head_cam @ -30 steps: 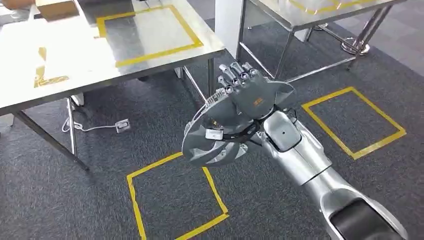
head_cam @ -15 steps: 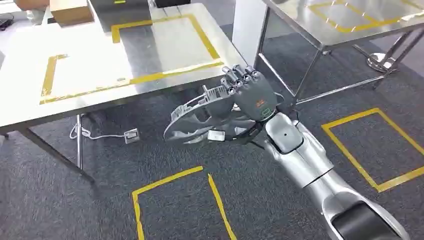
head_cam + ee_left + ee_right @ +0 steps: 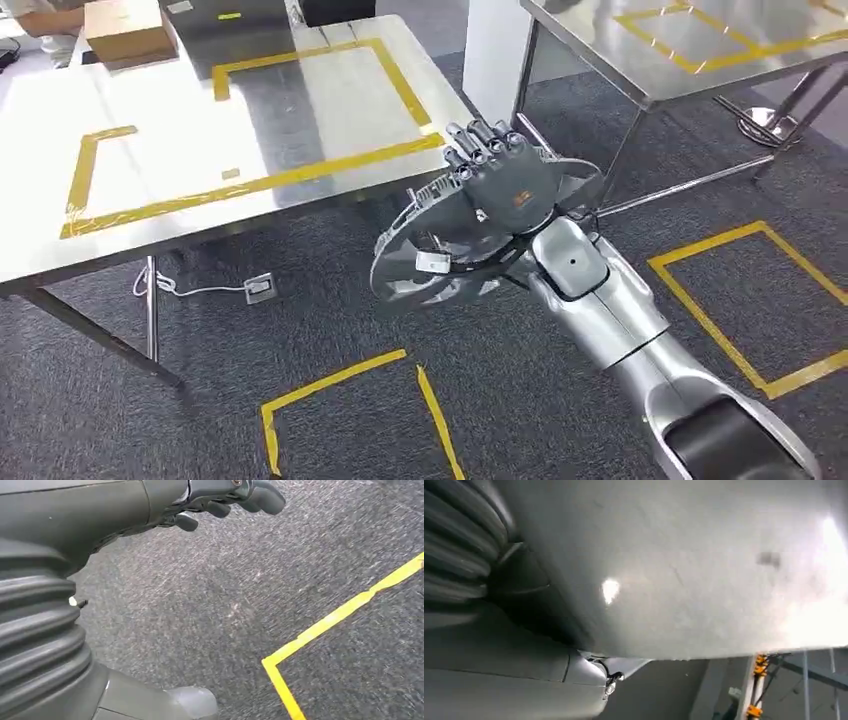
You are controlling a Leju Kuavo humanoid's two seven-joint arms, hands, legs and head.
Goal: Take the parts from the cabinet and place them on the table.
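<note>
Under right hand [image 3: 505, 185], part [image 3: 440, 260], fingertips hidden

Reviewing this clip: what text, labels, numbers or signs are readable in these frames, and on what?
No text can be read.
Orange mark on the back of the right hand: too small to read.
White tag on the grey fan part that this hand holds: blurred, unreadable.
Yellow sticker on the dark box on the table: too small to read.
Cardboard box: no lettering legible.
</note>
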